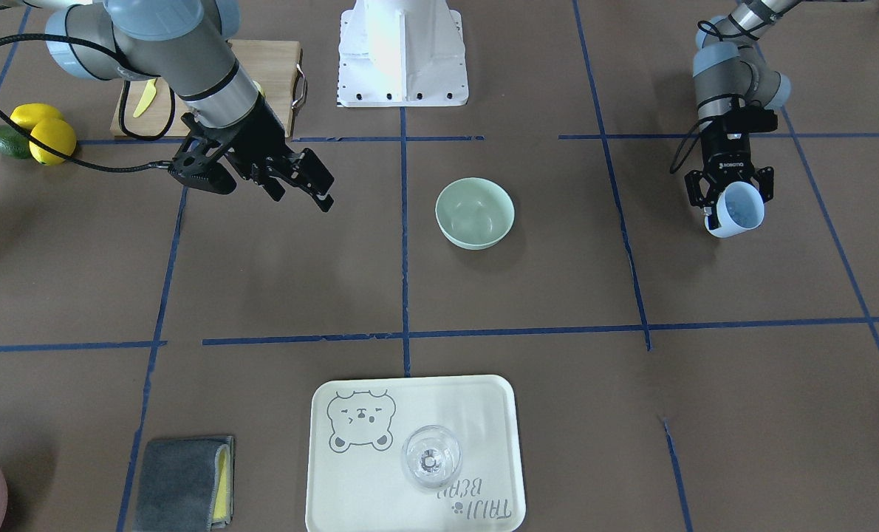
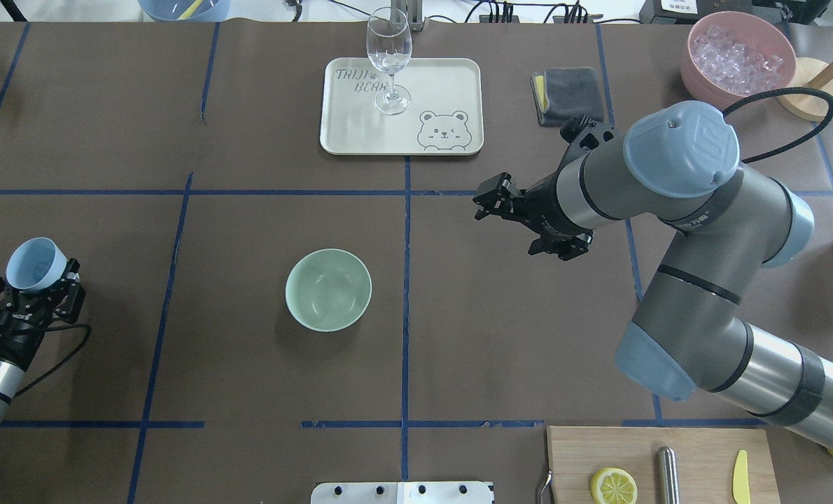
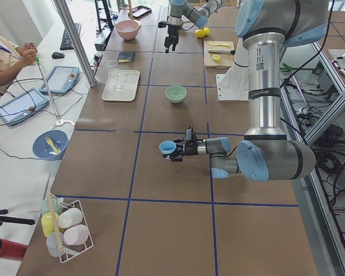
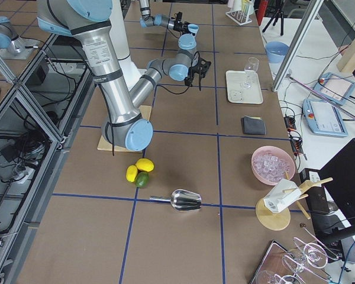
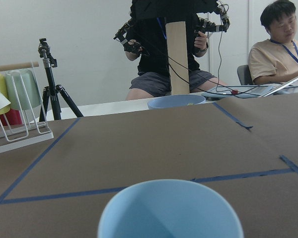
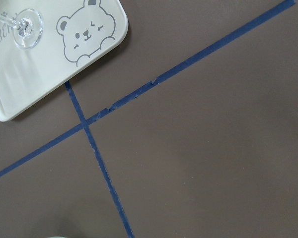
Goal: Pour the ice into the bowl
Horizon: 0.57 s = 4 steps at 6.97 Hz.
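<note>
Two slips threaten: the left hand point(image 2: 35, 280), clamped on the upright blue cup point(image 2: 36, 257) with what looks like ice point(image 1: 741, 214) inside, stands well apart from the mint-green bowl point(image 2: 328, 290) at mid-worktop, so tipping short of its rim or swinging fast would scatter cubes. That arm lies low and level, while the right hand point(image 2: 490, 199) hovers open and empty.

My pale mint-green bowl point(image 2: 328, 290) stands upright near the middle of the brown table. The ice point(image 1: 741, 207) shows faintly inside the blue cup point(image 1: 721, 227) in my left gripper point(image 1: 732, 194), well apart from the bowl.
</note>
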Available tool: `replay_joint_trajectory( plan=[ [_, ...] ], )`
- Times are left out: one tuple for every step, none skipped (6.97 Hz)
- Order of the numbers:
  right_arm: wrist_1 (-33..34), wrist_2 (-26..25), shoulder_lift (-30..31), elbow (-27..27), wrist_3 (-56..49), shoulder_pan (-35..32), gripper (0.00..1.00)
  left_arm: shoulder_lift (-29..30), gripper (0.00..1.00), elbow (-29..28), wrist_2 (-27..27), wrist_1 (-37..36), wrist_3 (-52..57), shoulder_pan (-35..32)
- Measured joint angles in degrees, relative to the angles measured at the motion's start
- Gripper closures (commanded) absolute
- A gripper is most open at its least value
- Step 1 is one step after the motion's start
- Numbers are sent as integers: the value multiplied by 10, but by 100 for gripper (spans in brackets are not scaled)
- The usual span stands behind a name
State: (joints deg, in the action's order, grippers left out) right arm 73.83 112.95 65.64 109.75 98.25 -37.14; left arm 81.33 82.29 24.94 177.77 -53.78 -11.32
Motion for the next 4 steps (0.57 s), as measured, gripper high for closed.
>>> replay_joint_trajectory(
  plan=[
    [0,1,1,2,0,-1,0,26,100,20,4,26,76,0],
    [0,2,3,3,-1,-2,0,57,100,36,5,35,136,2],
    [-1,5,5,4,-1,-3,0,92,100,49,5,36,195,6],
    [-2,10,8,4,-1,-4,0,125,100,59,5,36,263,16]
  ],
)
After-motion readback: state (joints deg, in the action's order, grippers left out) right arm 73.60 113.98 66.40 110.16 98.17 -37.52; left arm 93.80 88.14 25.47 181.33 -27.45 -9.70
